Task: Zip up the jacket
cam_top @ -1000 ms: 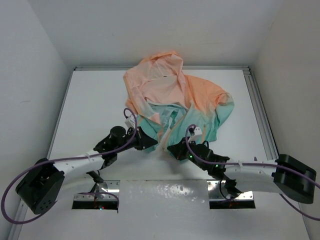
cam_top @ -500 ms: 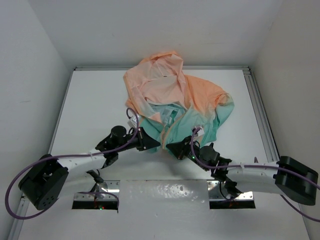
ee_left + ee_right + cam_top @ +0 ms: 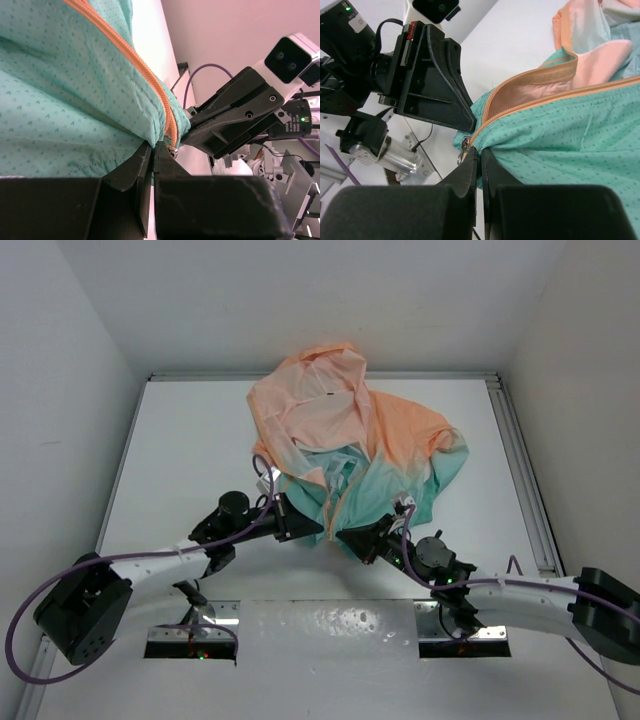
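Observation:
The jacket (image 3: 350, 440) lies on the white table, peach hood at the far side, teal hem toward me, its front partly open. My left gripper (image 3: 312, 530) is shut on the teal hem (image 3: 75, 100) beside the orange zipper (image 3: 145, 75). My right gripper (image 3: 345, 538) is shut on the hem of the other front panel (image 3: 560, 130), right by the metal zipper slider (image 3: 464, 146). The two grippers sit almost tip to tip at the zipper's lower end. The right gripper's body shows in the left wrist view (image 3: 235, 115), and the left gripper's body in the right wrist view (image 3: 430, 75).
White walls enclose the table (image 3: 190, 440) on three sides. A metal rail (image 3: 520, 460) runs along the right edge. Two metal base plates (image 3: 195, 635) sit at the near edge. Purple cables (image 3: 262, 475) loop off both arms near the hem.
The right arm has swung so its gripper points more to the left at the hem. The teal hem has been lifted slightly. The left gripper has barely moved.

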`<state>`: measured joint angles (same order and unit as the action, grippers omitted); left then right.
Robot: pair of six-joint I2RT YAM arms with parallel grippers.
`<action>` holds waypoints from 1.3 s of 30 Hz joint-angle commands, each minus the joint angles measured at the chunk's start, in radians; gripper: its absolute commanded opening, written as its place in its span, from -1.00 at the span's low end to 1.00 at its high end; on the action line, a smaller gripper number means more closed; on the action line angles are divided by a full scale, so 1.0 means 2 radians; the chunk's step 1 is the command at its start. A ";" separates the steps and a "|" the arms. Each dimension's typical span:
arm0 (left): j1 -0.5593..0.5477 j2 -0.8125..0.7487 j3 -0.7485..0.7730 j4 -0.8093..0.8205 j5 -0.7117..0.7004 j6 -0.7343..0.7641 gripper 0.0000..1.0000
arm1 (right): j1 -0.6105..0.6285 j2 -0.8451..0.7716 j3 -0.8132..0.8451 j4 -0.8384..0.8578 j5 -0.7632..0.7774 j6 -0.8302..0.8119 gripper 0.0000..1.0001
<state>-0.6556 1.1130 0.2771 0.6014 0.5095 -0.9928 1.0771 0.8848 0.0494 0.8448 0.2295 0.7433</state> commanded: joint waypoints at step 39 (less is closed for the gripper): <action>0.032 -0.051 -0.005 0.017 0.044 -0.011 -1.00 | 0.001 -0.034 -0.009 0.005 -0.016 -0.017 -1.00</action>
<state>-0.6003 1.0222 0.2634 0.5831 0.5598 -1.0225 1.0771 0.8131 0.0467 0.8242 0.1989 0.7311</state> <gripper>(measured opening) 0.017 0.009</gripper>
